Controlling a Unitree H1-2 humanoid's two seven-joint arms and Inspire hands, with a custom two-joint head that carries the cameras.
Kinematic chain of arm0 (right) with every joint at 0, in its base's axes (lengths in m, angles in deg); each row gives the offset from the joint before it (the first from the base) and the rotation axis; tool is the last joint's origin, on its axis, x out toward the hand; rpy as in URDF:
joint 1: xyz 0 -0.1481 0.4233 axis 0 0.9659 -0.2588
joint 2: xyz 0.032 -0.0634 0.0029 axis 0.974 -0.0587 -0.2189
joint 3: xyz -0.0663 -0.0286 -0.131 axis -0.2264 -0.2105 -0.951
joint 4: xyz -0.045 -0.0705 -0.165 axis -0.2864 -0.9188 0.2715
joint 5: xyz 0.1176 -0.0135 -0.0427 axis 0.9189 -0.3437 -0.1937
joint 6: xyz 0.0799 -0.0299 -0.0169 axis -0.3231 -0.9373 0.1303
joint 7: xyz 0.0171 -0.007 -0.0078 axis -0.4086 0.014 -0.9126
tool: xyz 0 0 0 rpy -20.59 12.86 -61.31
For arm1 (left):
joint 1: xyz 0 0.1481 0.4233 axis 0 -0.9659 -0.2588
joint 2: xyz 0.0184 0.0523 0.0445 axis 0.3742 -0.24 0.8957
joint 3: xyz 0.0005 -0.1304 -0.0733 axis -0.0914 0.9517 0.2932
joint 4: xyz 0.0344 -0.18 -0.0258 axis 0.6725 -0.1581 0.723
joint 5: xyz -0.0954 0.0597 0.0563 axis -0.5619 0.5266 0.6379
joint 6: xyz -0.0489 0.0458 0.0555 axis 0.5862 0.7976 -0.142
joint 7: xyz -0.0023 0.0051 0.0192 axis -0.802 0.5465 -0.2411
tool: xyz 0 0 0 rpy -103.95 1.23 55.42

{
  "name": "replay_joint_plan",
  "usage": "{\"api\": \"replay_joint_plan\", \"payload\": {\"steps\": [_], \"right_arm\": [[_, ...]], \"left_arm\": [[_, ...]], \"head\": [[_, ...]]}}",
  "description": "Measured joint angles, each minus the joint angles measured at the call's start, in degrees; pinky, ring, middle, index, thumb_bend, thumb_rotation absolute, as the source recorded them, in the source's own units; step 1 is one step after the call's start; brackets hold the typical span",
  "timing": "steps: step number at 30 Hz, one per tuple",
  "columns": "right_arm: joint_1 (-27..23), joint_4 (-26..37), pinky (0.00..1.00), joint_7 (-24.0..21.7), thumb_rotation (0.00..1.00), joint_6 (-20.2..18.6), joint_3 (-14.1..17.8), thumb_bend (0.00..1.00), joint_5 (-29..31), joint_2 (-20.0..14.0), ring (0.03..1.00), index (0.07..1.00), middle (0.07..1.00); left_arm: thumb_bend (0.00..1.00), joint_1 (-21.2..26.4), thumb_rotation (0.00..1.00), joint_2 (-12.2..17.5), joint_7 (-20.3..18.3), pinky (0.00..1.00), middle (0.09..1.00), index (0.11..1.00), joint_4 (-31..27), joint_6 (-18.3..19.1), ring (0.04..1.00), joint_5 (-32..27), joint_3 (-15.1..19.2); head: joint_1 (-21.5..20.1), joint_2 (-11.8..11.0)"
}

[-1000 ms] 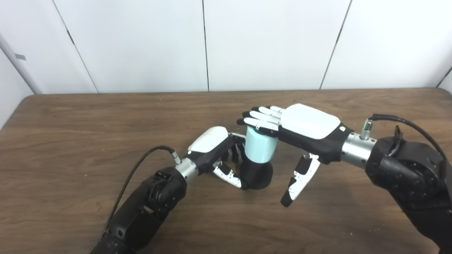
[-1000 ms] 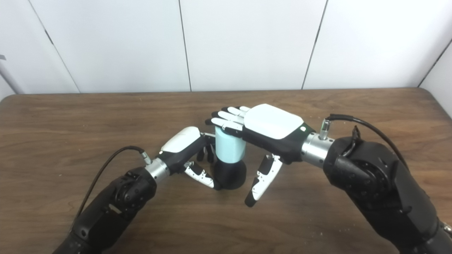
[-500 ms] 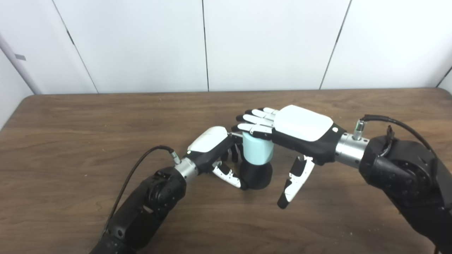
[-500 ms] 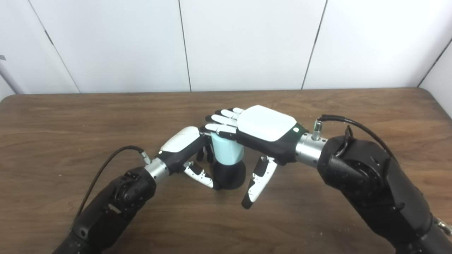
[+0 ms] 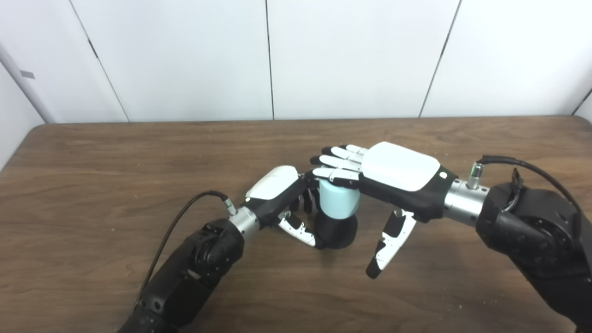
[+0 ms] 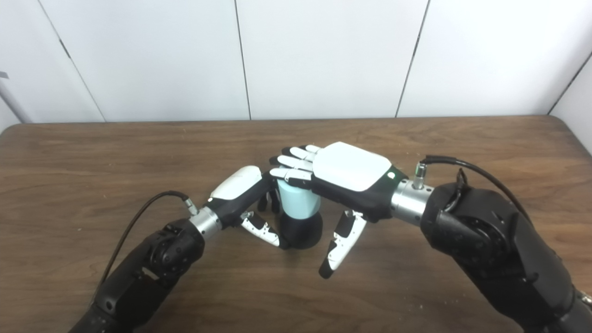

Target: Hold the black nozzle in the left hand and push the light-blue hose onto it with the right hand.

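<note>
The black nozzle (image 5: 336, 231) stands upright on the brown table (image 5: 92, 175), near its middle. My left hand (image 5: 282, 192) is wrapped around the nozzle's left side, thumb curled along its front. The light-blue hose (image 5: 339, 201), a short cylinder, sits upright on top of the nozzle. My right hand (image 5: 393, 173) lies flat over the hose's top, fingers (image 5: 334, 163) stretched out and pressing down on it. Its thumb (image 5: 388, 245) hangs down to the right of the nozzle, touching nothing. The hose's top face is hidden under the fingers.
White wall panels (image 5: 351, 55) rise behind the table's far edge. A black cable (image 5: 180, 222) runs from my left wrist, and another cable (image 5: 532, 164) arches over my right forearm.
My right hand has pressed lower over the last second, and the light-blue hose has sunk further onto the black nozzle, showing less height. The left hand has stayed put.
</note>
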Motion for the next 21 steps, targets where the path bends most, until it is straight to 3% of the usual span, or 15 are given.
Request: {"api": "replay_joint_plan", "payload": {"steps": [5,15,21], "right_arm": [[0.47,0.13,1.0,-0.46,0.52,-1.1,-0.13,0.88,-0.09,-0.44,1.0,0.992,1.0],[0.44,0.45,1.0,-0.48,0.52,-4.08,-0.36,0.89,-0.02,-0.86,1.0,1.0,1.0],[0.35,0.41,1.0,-0.47,0.52,-4.31,-0.63,0.89,-0.17,-0.84,1.0,1.0,1.0]], "left_arm": [[0.52,0.02,0.0,-0.01,-0.42,0.57,0.516,0.459,-0.01,-0.01,0.534,0.0,0.24],[0.52,0.02,0.0,-0.09,-0.93,0.49,0.509,0.466,-0.04,0.01,0.507,0.01,0.52],[0.52,0.02,0.0,-0.12,-1.01,0.5,0.509,0.466,-0.04,0.01,0.519,0.01,0.6]], "head": [[0.26,1.14],[0.53,1.23],[0.79,1.14]]}}
